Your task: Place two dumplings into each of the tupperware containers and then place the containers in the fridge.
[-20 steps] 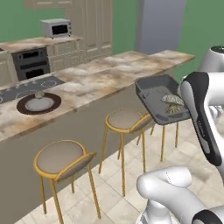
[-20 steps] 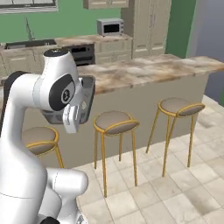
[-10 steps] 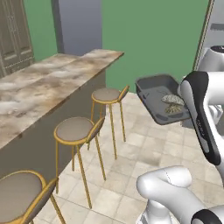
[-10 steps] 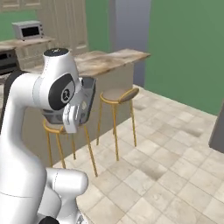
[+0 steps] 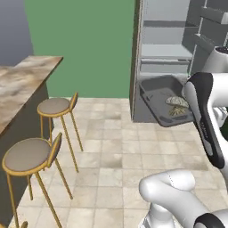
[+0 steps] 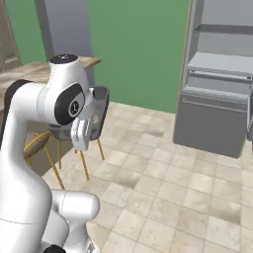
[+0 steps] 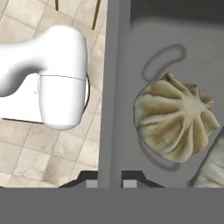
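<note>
I am holding the dark grey container (image 5: pixel 162 100) up in the air with the gripper (image 7: pixel 109 181) pinched tight on its near rim, the fingertips (image 7: pixel 89 183) sitting either side of that wall. Two dumplings (image 5: pixel 177 106) are lying on the container's floor toward its right edge, one pleated dumpling (image 7: pixel 175 118) resting just inside the gripped rim. The fridge (image 5: pixel 176 58) is standing open right behind the container, its pale shelves showing. Two stools (image 5: pixel 55 107) are waiting along the edge of the marble counter (image 5: pixel 22 80) to the left.
</note>
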Tool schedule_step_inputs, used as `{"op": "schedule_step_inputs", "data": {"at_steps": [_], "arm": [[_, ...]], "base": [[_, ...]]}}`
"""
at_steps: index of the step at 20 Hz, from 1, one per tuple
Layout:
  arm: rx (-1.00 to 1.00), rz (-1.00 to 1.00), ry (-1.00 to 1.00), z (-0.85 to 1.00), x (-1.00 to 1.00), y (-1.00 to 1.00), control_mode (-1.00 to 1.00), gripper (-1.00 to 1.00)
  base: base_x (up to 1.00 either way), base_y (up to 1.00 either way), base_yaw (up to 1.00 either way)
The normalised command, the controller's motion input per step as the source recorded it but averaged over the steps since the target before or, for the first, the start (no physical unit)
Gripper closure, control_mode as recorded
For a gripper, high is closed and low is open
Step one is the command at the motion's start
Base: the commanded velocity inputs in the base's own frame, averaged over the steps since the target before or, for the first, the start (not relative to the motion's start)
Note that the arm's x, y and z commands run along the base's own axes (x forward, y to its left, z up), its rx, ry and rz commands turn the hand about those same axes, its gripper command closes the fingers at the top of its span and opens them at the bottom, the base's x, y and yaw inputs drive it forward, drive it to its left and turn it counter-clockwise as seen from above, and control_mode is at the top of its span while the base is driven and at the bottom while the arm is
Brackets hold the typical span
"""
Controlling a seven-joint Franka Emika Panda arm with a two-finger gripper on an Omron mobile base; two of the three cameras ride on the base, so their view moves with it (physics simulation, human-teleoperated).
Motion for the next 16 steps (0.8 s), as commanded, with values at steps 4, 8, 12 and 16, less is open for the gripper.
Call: {"op": "schedule_step_inputs", "data": {"at_steps": [4,8,12,16], "arm": [[0.00,0.00,0.00,0.00,0.00,0.00,1.00,1.00],[0.00,0.00,0.00,0.00,0.00,0.00,1.00,1.00],[0.00,0.00,0.00,0.00,0.00,0.00,1.00,1.00],[0.00,0.00,0.00,0.00,0.00,0.00,1.00,1.00]], "base": [[0.30,-0.27,-0.43],[0.77,-0.32,-0.21],[0.99,-0.33,-0.02],[1.00,-0.36,0.00]]}}
